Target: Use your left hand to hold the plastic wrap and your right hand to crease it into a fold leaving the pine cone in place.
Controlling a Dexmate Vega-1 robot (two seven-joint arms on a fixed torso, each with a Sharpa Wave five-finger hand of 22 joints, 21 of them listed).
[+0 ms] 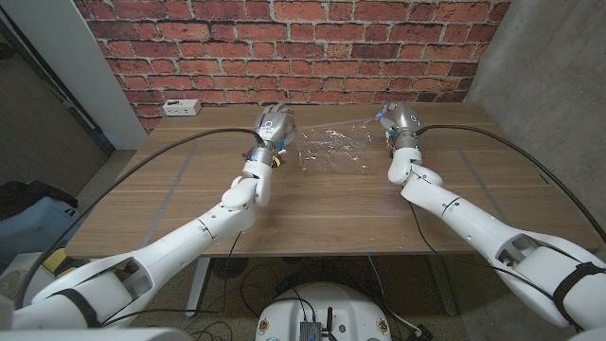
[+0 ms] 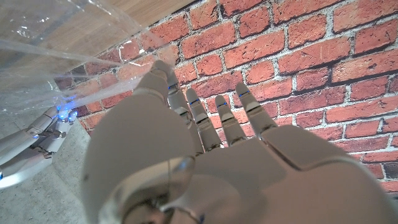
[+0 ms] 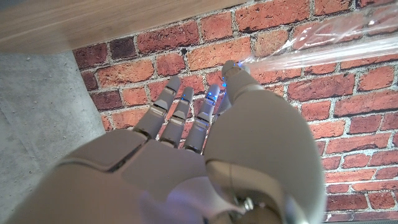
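Both arms come in over the near edge of the wooden table (image 1: 189, 208) and reach toward its far edge, forearms angled inward, each bent at the wrist.

The left hand (image 1: 276, 126) stands near the far edge, left of the middle, with its back to the head camera. In the left wrist view its fingers (image 2: 225, 121) reach out straight and close together, thumb alongside, and the plastic wrap (image 2: 56, 50) hangs as a clear sheet beside the thumb. Whether the thumb and a finger pinch the sheet's edge cannot be told there; in the head view the wrap's left edge meets this hand.

The right hand (image 1: 404, 122) stands near the far edge, right of the middle, also back to the camera. In the right wrist view its fingers (image 3: 177, 118) lie straight and close, and the thumb tip meets a gathered corner of the wrap, which stretches away taut; it appears to pinch that corner.

The plastic wrap (image 1: 333, 150) spans between the two hands, crumpled and glinting, partly lying on the tabletop. Nothing can be made out on or under it.

At the table's far left corner lies a white power strip (image 1: 179, 107), with a brick wall (image 1: 312, 47) behind.
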